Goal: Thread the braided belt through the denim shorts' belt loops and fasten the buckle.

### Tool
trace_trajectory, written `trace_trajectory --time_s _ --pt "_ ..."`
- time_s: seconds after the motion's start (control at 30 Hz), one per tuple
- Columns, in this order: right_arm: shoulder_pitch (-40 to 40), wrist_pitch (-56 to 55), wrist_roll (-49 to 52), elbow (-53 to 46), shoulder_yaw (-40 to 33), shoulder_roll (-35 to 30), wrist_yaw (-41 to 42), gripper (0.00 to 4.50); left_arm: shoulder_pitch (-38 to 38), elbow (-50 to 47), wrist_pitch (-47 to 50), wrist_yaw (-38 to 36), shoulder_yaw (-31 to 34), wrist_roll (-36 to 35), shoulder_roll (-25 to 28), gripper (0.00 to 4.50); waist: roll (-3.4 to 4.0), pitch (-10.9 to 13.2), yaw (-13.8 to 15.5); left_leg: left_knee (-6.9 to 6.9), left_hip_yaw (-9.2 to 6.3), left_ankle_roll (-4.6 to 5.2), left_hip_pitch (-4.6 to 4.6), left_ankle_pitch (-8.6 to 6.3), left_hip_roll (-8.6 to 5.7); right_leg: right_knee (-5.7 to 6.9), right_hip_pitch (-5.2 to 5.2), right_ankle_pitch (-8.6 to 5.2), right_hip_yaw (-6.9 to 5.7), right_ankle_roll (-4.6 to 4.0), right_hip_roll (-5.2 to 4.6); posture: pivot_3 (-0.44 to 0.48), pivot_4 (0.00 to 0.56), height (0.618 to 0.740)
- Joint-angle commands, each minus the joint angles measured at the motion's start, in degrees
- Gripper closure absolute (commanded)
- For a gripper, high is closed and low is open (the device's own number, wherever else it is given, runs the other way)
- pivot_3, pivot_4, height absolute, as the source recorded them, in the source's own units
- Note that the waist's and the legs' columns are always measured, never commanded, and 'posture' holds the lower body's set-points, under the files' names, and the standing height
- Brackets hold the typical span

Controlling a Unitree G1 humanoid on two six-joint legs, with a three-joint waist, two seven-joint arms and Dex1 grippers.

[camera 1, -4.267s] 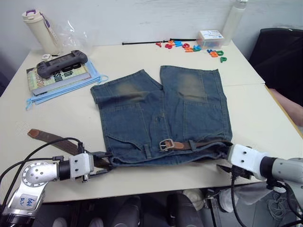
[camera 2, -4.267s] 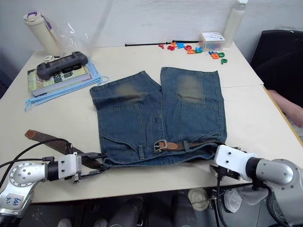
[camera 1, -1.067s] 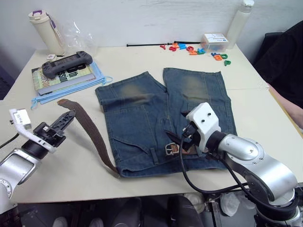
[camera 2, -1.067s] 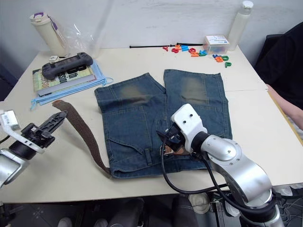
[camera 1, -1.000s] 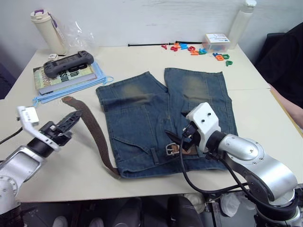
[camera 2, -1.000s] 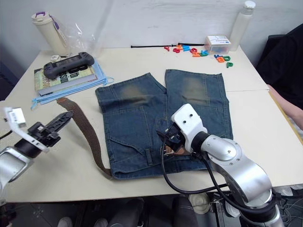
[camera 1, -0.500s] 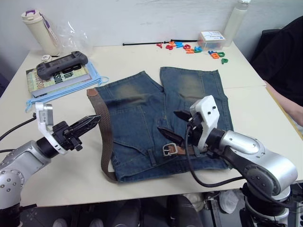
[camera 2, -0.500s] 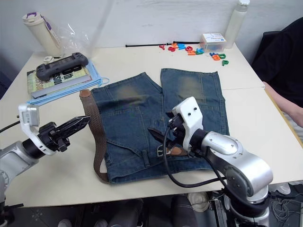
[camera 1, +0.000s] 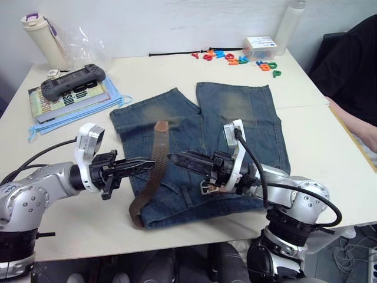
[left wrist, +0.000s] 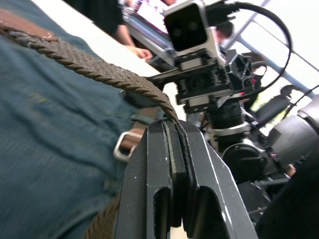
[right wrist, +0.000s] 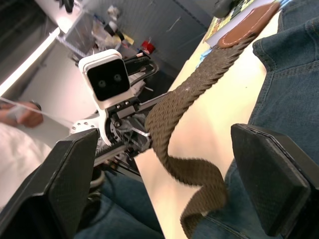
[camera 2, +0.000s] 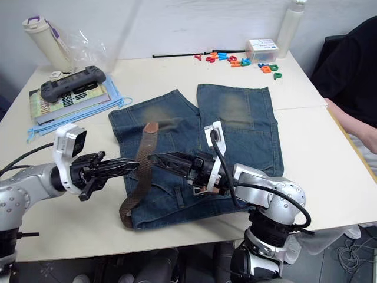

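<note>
From the head camera, one pair of denim shorts lies flat on the table, waistband toward the robot, with two faded patches, one on each leg. One braided belt arches up over the shorts' left half; its free tan tip sticks up in the air above the left leg, and its other end runs along the waistband to the single silver buckle. The left gripper pinches the belt's raised middle, its two fingers pressed together on the strap. The right gripper points at it from the other side with fingers spread, close to the strap but not touching it. At the table's far left stand one bottle, a game controller on a book, and colored pieces lie along the far edge.

In the left wrist view, the two black fingers clamp the braided strap, and the buckle lies on denim beyond them.

In the right wrist view, two black pads stand wide apart, the belt rising between them toward its tan tip, and the left gripper grips it.
</note>
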Motion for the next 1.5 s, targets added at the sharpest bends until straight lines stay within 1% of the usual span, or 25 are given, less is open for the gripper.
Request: trace_trajectory --time_s 0.03,0.13,0.27,0.3,0.37,0.47,0.53,0.57,0.6,0.63,0.67,0.7,0.73,0.83,0.9,0.97,1.03,1.1,1.13,1.2,1.3,1.33,1.43,1.47,1.5 --pt "-0.02 -6.83 10.47 1.78 5.10 -1.93 -7.15 0.00 -1.93 -1.80 1.33 -2.13 -1.84 -0.10 -0.30 4.48 0.00 0.00 -0.54 0.00 0.04 0.01 -0.01 0.00 0.00 0.03 -0.04 0.00 0.04 0.00 0.00 0.000 0.150 0.659" --pt "0.36 -12.69 17.06 2.17 9.59 -4.85 -11.55 0.00 -1.70 -3.20 2.27 -3.64 -3.15 -0.03 0.04 4.48 0.00 0.00 -1.44 -0.01 0.08 -0.01 -0.04 0.05 0.01 0.15 -0.16 0.00 0.11 0.00 0.00 0.000 0.150 0.659" --pt "0.56 -19.71 22.38 2.35 13.93 -8.73 -15.18 0.00 -1.48 -3.64 3.04 -4.40 -3.69 0.08 0.11 4.48 0.00 0.00 -1.61 -0.01 0.15 -0.03 -0.18 0.10 0.02 0.29 -0.40 -0.01 0.19 -0.02 0.01 0.000 0.150 0.659" --pt "0.63 -21.21 23.23 2.25 14.60 -9.77 -15.69 0.24 -1.47 -3.61 3.16 -4.69 -3.74 0.24 0.25 4.50 0.00 0.00 -1.57 -0.01 0.15 -0.05 -0.18 0.13 0.03 0.33 -0.41 -0.02 0.19 -0.04 0.01 0.000 0.150 0.659" --pt "0.78 -23.72 24.58 1.80 16.06 -11.78 -16.15 0.83 -1.62 -3.51 3.41 -5.00 -3.83 0.49 0.33 4.50 0.00 0.01 -1.42 -0.01 0.15 -0.05 -0.20 0.18 0.03 0.36 -0.43 -0.03 0.18 -0.05 0.00 0.000 0.150 0.659" --pt "0.94 -26.78 25.78 1.11 18.13 -13.99 -16.33 2.16 -2.20 -3.45 3.86 -5.04 -4.07 0.78 0.26 4.50 0.00 0.01 -1.39 0.00 0.15 -0.03 -0.21 0.19 0.02 0.36 -0.42 -0.03 0.19 -0.05 0.00 0.000 0.150 0.659" --pt "0.97 -28.36 25.31 0.94 19.24 -15.25 -16.35 3.27 -2.49 -3.64 4.02 -5.30 -4.48 1.41 0.43 4.50 0.00 0.01 -1.45 -0.01 0.15 -0.02 -0.21 0.19 0.02 0.35 -0.43 -0.03 0.19 -0.05 0.00 0.000 0.150 0.659" --pt "0.97 -29.15 24.81 0.94 19.71 -15.79 -16.44 3.61 -2.54 -3.74 3.99 -5.33 -4.57 1.72 0.43 4.50 0.00 0.01 -1.44 -0.01 0.15 -0.02 -0.21 0.19 0.02 0.36 -0.43 -0.03 0.19 -0.05 0.00 0.000 0.150 0.659" --pt "0.98 -29.83 24.53 0.92 20.13 -16.28 -16.45 4.17 -2.57 -3.81 3.98 -5.37 -4.58 1.94 0.39 4.50 -0.01 0.01 -1.44 -0.01 0.15 -0.02 -0.21 0.19 0.02 0.35 -0.43 -0.03 0.19 -0.05 0.00 0.000 0.150 0.659" --pt "0.90 -30.63 24.01 0.88 20.41 -16.63 -16.47 4.50 -2.61 -3.89 3.86 -5.06 -4.51 2.33 0.29 4.15 -0.01 0.00 -1.42 -0.01 0.15 -0.02 -0.21 0.19 0.02 0.35 -0.43 -0.03 0.19 -0.05 0.00 0.000 0.150 0.659" --pt "0.85 -31.35 23.76 0.82 20.72 -16.98 -16.43 4.50 -2.63 -3.93 3.78 -4.84 -4.44 2.60 0.20 3.77 -0.01 0.00 -1.41 -0.01 0.15 -0.02 -0.21 0.19 0.02 0.35 -0.43 -0.03 0.19 -0.05 0.00 0.000 0.150 0.659" --pt "0.77 -32.27 22.97 0.68 20.72 -17.28 -16.73 4.50 -2.58 -3.91 3.73 -4.33 -4.11 2.69 0.04 3.56 -0.01 0.01 -1.38 -0.01 0.15 -0.02 -0.21 0.19 0.02 0.35 -0.43 -0.03 0.19 -0.05 0.00 0.000 0.150 0.659" --pt "0.72 -33.30 22.00 0.50 20.59 -17.54 -17.27 4.50 -2.47 -3.95 3.46 -3.73 -3.70 2.96 -0.12 3.18 -0.01 0.01 -1.36 -0.01 0.15 -0.03 -0.22 0.19 0.02 0.35 -0.43 -0.03 0.19 -0.05 0.00 0.000 0.150 0.659" --pt "0.81 -36.39 19.36 -0.18 20.09 -17.86 -19.34 4.50 -1.88 -4.13 2.48 -0.58 -1.75 3.84 -0.79 1.80 -0.02 0.01 -1.35 -0.01 0.15 -0.03 -0.22 0.20 0.02 0.35 -0.43 -0.03 0.19 -0.05 0.00 0.000 0.150 0.659" --pt "1.01 -38.29 18.01 -0.74 19.90 -17.86 -21.15 4.50 -1.59 -3.62 3.15 2.19 0.87 2.24 -1.36 0.90 -0.02 0.01 -1.37 -0.01 0.15 -0.03 -0.22 0.20 0.02 0.35 -0.43 -0.03 0.19 -0.05 0.00 0.000 0.150 0.659" --pt "1.14 -39.56 15.63 -1.64 19.95 -18.47 -23.49 4.50 -1.50 -2.71 4.83 5.27 4.78 -1.11 -1.56 0.90 -0.03 0.01 -1.40 -0.01 0.15 -0.04 -0.23 0.20 0.03 0.37 -0.46 -0.03 0.19 -0.05 0.01 0.000 0.150 0.659" --pt "1.51 -41.77 13.88 -2.32 19.82 -17.65 -26.59 4.50 -0.86 -2.81 6.68 7.95 8.42 -5.05 -1.07 0.90 -0.04 0.01 -1.38 -0.01 0.15 -0.06 -0.24 0.21 0.03 0.37 -0.48 -0.03 0.19 -0.05 0.01 0.000 0.150 0.659" --pt "1.97 -43.67 12.56 -2.75 19.78 -16.81 -30.17 4.50 1.35 -4.79 8.06 8.45 10.86 -7.85 -0.10 0.90 -0.04 0.01 -1.35 -0.01 0.15 -0.06 -0.23 0.22 0.02 0.38 -0.48 -0.03 0.18 -0.05 0.01 0.000 0.150 0.659" --pt "2.19 -43.92 11.58 -2.97 19.99 -16.86 -31.39 4.50 3.98 -7.28 8.15 6.55 10.85 -7.16 0.81 0.90 -0.04 0.00 -1.65 -0.01 0.15 -0.06 -0.24 0.22 0.01 0.38 -0.48 -0.03 0.19 -0.05 0.01 0.000 0.150 0.659" --pt "2.38 -44.87 10.35 -3.12 20.31 -16.14 -33.64 4.50 11.21 -13.48 3.40 -0.05 7.76 0.30 3.31 0.90 -0.03 0.02 -1.50 -0.01 0.17 -0.07 -0.23 0.23 0.00 0.40 -0.50 -0.03 0.25 -0.05 0.03 0.000 0.150 0.659" --pt "2.09 -44.97 9.24 -2.89 20.91 -15.94 -35.42 4.50 16.88 -16.46 -5.83 -5.80 2.81 10.66 4.72 0.90 0.05 0.06 -1.36 -0.01 0.31 -0.05 -0.24 0.23 0.00 0.40 -0.53 -0.04 0.35 -0.07 0.03 0.000 0.150 0.659" --pt "1.77 -44.88 8.88 -2.54 21.09 -15.91 -35.62 4.50 17.49 -16.23 -8.24 -7.10 1.72 13.04 4.78 0.90 0.04 0.06 -1.22 0.00 0.32 -0.03 -0.25 0.24 0.00 0.41 -0.54 -0.04 0.35 -0.07 0.01 0.000 0.150 0.659" --pt "1.62 -44.22 7.98 -2.70 21.72 -16.44 -36.39 4.50 17.08 -14.11 -17.11 -9.51 -4.53 22.38 3.27 0.90 0.02 0.05 -0.26 0.07 0.30 0.08 -0.32 0.19 0.01 0.47 -0.54 -0.04 0.29 -0.08 -0.02 0.000 0.150 0.659" --pt "1.64 -44.21 7.85 -2.83 21.81 -16.50 -36.73 4.50 16.75 -13.41 -21.62 -9.97 -7.91 27.34 2.66 0.90 0.03 0.05 -0.04 0.08 0.30 0.33 -0.32 0.05 0.02 0.48 -0.54 -0.04 0.30 -0.09 -0.03 0.000 0.150 0.659" --pt "1.64 -44.28 7.80 -2.87 21.85 -16.49 -36.95 4.50 16.56 -12.86 -24.77 -10.38 -10.09 30.72 2.22 0.90 0.04 0.05 0.09 0.10 0.30 0.36 -0.31 0.04 0.01 0.50 -0.54 -0.04 0.30 -0.09 -0.03 0.000 0.150 0.659"
